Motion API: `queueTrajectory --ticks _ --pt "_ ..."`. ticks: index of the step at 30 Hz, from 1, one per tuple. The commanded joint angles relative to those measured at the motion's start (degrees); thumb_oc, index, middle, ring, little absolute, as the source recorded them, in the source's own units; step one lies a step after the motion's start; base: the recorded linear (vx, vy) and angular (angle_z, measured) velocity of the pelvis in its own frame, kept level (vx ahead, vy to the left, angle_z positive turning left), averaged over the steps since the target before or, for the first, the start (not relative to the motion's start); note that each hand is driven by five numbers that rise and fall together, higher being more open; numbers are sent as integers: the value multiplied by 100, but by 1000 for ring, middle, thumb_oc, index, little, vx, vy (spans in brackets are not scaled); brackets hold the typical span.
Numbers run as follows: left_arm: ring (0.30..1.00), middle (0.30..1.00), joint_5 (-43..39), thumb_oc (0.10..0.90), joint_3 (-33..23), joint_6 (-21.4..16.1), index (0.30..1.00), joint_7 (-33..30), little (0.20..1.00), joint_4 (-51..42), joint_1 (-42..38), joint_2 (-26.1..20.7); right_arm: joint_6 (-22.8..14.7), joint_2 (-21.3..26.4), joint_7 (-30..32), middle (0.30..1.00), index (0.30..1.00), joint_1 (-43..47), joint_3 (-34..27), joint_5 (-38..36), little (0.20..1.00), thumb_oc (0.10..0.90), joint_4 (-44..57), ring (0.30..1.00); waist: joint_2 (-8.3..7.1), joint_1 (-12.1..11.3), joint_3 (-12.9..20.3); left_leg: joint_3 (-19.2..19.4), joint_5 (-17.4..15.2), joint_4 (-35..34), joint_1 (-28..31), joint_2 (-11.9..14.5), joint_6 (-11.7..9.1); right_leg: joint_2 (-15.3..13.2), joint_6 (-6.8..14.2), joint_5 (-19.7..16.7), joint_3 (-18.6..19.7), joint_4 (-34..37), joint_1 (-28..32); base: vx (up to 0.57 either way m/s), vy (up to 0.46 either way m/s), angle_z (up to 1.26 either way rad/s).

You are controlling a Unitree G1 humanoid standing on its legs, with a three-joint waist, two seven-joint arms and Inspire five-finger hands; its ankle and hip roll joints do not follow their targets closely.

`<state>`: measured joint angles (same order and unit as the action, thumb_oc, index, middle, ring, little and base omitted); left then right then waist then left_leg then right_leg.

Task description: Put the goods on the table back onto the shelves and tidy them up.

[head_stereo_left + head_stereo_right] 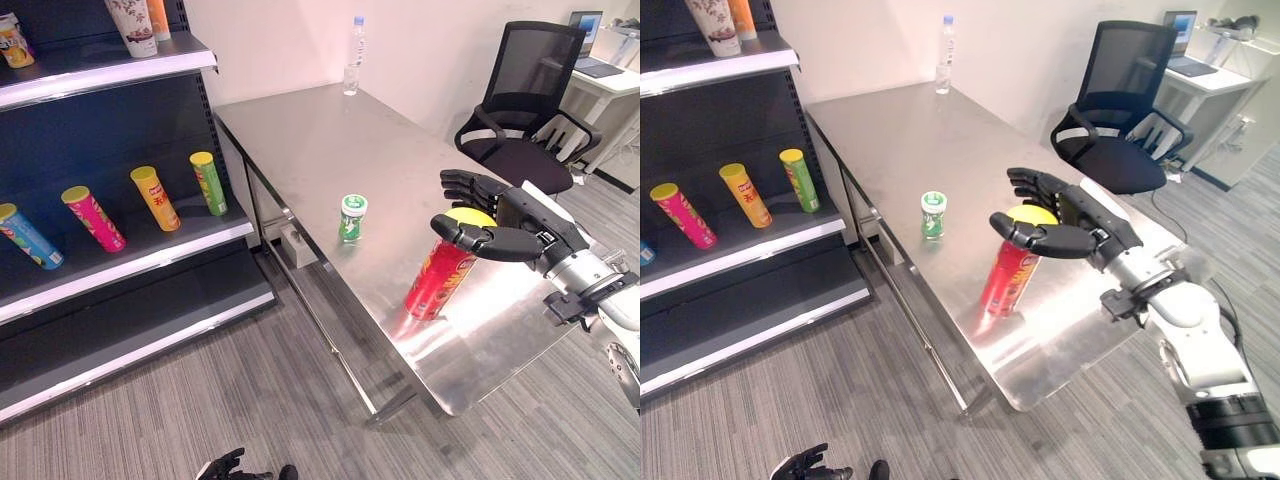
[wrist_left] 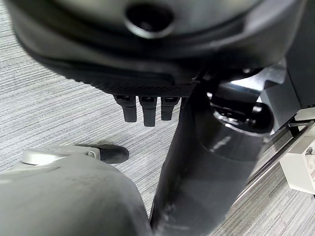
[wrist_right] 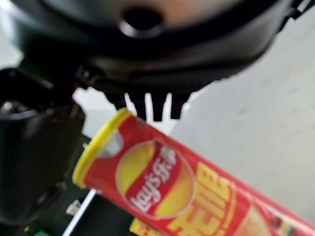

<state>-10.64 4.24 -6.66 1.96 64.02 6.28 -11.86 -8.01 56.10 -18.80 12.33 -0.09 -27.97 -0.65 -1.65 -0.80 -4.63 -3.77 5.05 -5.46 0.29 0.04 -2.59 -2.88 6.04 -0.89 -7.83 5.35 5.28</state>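
Head camera first: my right hand (image 1: pixel 500 225) sits at the top of the red chip can (image 1: pixel 438 281), thumb in front and fingers behind the yellow lid, spread apart, not clamped as far as I can see. That can stands upright on the steel table (image 1: pixel 330 140), near its front edge. I see a small green can (image 1: pixel 352 218) upright mid-table, a water bottle (image 1: pixel 354 55) at the far edge, and four tubes (image 1: pixel 155 197) standing on the middle shelf (image 1: pixel 120 262). Left wrist: my left hand (image 2: pixel 143 105) hangs over the carpet, fingers straight, holding nothing. Right wrist: the red can is just beneath the fingertips (image 3: pixel 157 109).
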Motion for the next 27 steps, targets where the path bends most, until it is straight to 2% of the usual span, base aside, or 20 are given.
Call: queueTrajectory --ticks 1,8,27 --pt "900 900 198 800 213 -268 900 100 900 21 -194 -201 -311 512 -13 900 900 632 -1 -51 900 800 658 900 -203 -239 353 392 -578 46 280 80 -258 -160 459 -24 -80 -35 -22 0 0 0" --pt "900 900 199 800 196 -276 900 120 900 -5 -172 -202 -289 629 -118 900 900 589 104 72 900 800 696 900 -221 -240 321 388 -579 46 271 84 -259 -166 465 -14 -75 -35 -24 0 0 0" --pt "900 900 193 800 248 -293 900 131 900 -51 -104 -209 -387 1590 -128 900 900 771 458 628 900 800 694 900 -337 -194 308 408 -573 46 250 116 -280 -156 486 -34 -66 -35 -69 0 0 0"
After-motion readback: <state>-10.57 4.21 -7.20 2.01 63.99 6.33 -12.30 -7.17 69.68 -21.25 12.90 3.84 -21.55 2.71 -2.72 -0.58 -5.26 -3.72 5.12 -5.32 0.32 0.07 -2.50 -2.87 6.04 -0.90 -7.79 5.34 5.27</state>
